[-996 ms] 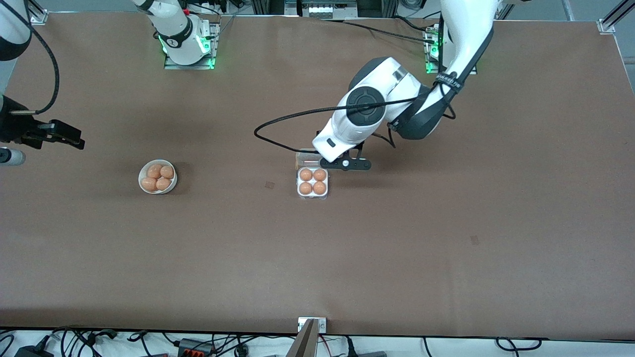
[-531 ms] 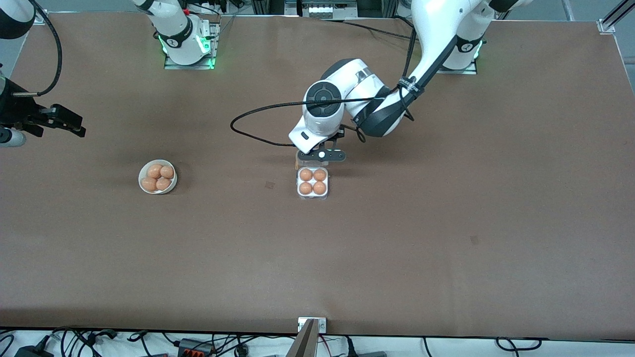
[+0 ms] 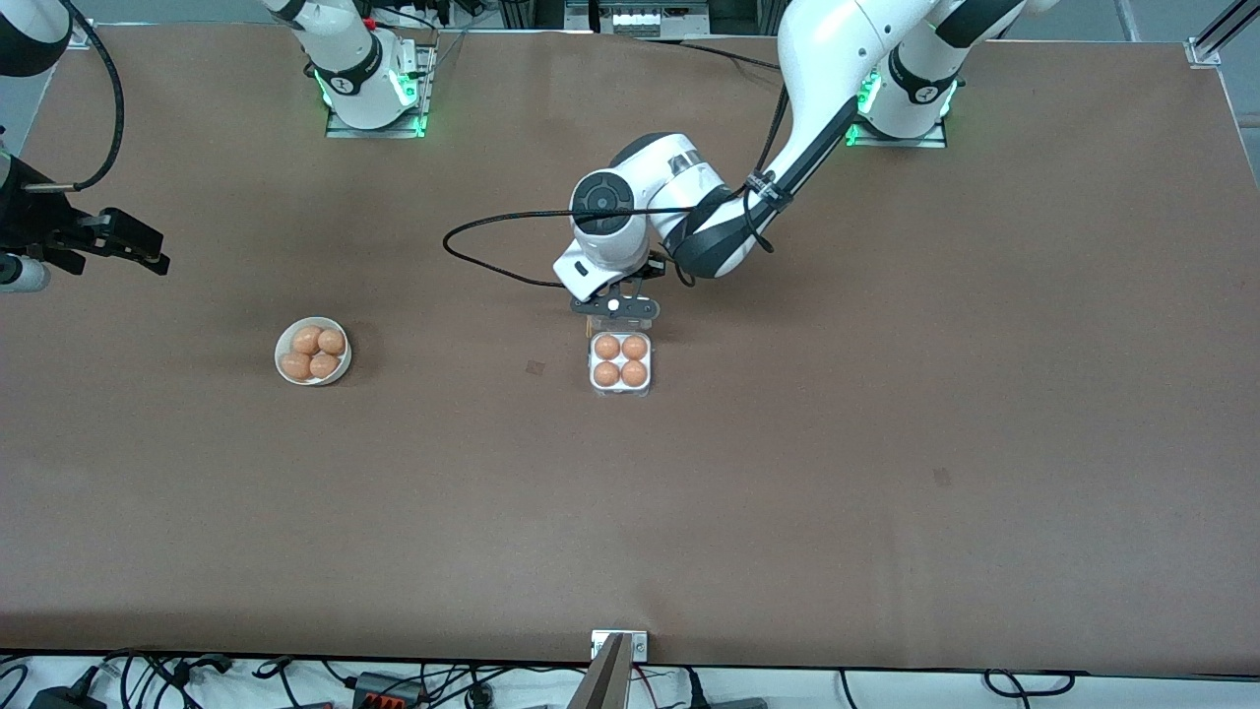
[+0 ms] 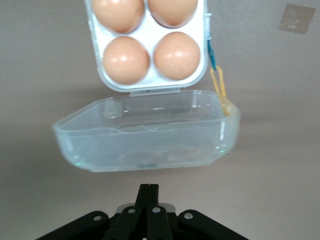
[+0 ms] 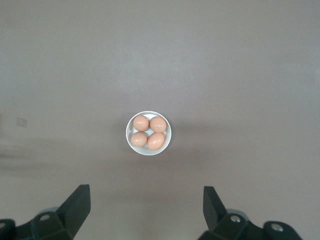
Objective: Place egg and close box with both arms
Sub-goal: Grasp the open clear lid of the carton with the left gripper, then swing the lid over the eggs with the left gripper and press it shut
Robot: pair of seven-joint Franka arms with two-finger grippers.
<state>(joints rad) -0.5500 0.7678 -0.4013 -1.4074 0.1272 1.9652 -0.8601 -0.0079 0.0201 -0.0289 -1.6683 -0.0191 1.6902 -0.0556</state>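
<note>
The egg carton [image 3: 620, 364] is placed near the middle of the brown table [image 3: 886, 443], and all four cells are filled with brown eggs [image 4: 150, 55]. Its clear hinged lid [image 4: 145, 132] is seen open, lying on the side farther from the front camera. The left gripper [image 4: 148, 192] is held low just beside this lid, with its fingers pressed together and nothing between them. The right gripper [image 5: 145, 207] is kept high near the right arm's end of the table, where this arm waits; its fingers are spread wide apart and empty. A white bowl [image 3: 313, 351] with four brown eggs is found toward the right arm's end, well apart from the carton.
</note>
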